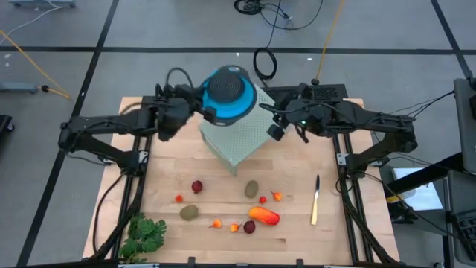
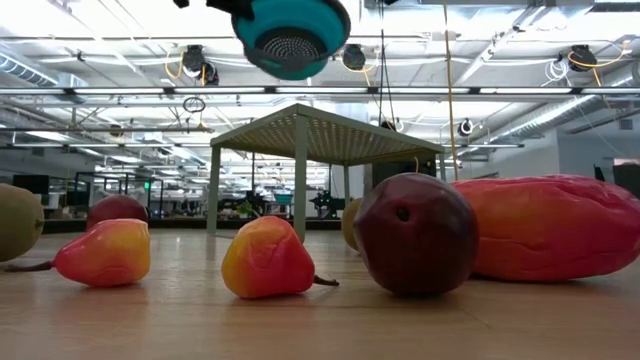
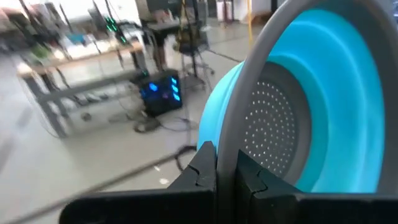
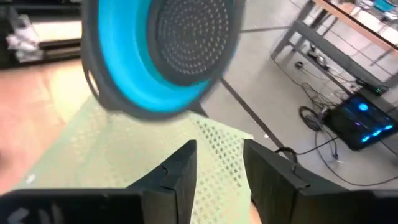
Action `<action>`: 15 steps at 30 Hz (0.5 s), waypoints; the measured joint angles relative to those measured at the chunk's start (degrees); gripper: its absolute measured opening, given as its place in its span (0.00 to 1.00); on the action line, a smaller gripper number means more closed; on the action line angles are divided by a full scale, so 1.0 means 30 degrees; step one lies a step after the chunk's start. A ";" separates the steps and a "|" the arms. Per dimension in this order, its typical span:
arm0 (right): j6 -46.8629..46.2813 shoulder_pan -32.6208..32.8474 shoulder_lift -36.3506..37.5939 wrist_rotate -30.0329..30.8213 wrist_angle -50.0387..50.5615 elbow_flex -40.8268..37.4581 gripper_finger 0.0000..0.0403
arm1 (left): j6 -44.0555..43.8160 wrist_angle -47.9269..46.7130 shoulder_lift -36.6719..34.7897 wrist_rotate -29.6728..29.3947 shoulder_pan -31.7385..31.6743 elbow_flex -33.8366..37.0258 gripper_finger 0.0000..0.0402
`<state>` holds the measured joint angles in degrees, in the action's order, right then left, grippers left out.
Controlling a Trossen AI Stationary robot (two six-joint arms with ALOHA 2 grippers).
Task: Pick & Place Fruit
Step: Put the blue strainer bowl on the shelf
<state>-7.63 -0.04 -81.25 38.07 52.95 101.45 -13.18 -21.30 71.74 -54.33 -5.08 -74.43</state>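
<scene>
- Above the pale green perforated stand [image 1: 236, 141] at the table's far side, my left gripper [image 1: 195, 104] is clamped on the grey rim of the blue collapsible colander [image 1: 229, 93]; the left wrist view shows both fingers pinching that rim, the bowl hanging in the air.
- My right gripper [image 4: 217, 171] hovers just beside the colander, over the stand; its jaws stand partly apart and hold nothing.
- The toy fruit pieces [image 1: 230, 208] lie scattered on the wooden table [image 1: 342, 231] nearer its front edge, well apart from both grippers.
- The long orange-red fruit [image 1: 264, 216] lies with its long axis roughly across the table, right of centre.
- I judge the free right arm nearer to it; the piece lies forward of and below that gripper, so the jaws should close across its short width.
</scene>
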 joint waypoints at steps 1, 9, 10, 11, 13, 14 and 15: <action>0.0133 0.0097 0.0180 -0.0216 0.0332 0.0000 0.30 | -0.0587 -0.0692 -0.0291 0.0574 -0.0289 0.0000 0.01; 0.0820 0.0789 0.2091 -0.2012 0.1891 0.0000 0.27 | -0.4567 -0.4192 -0.1324 0.5323 -0.2510 0.0007 0.01; 0.0826 0.0837 0.2301 -0.2407 0.2095 0.0000 0.26 | -0.4814 -0.4484 -0.1324 0.5892 -0.2749 0.0007 0.01; 0.0848 0.0877 0.2515 -0.2878 0.2298 0.0000 0.25 | -0.5071 -0.4522 -0.1324 0.6636 -0.2934 0.0007 0.01; 0.0856 0.0995 0.2954 -0.3752 0.2544 0.0000 0.23 | -0.5536 -0.4698 -0.1324 0.7992 -0.3348 0.0007 0.01; 0.0848 0.1043 0.3142 -0.4195 0.2592 0.0000 0.21 | -0.5698 -0.4834 -0.1324 0.8579 -0.3519 0.0007 0.01; 0.0853 0.1065 0.3353 -0.4599 0.2672 0.0000 0.20 | -0.5794 -0.4838 -0.1324 0.9128 -0.3639 0.0007 0.01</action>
<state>-5.07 3.15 -71.19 24.27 60.97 101.45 -30.56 -35.81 67.77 -26.94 -16.00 -74.41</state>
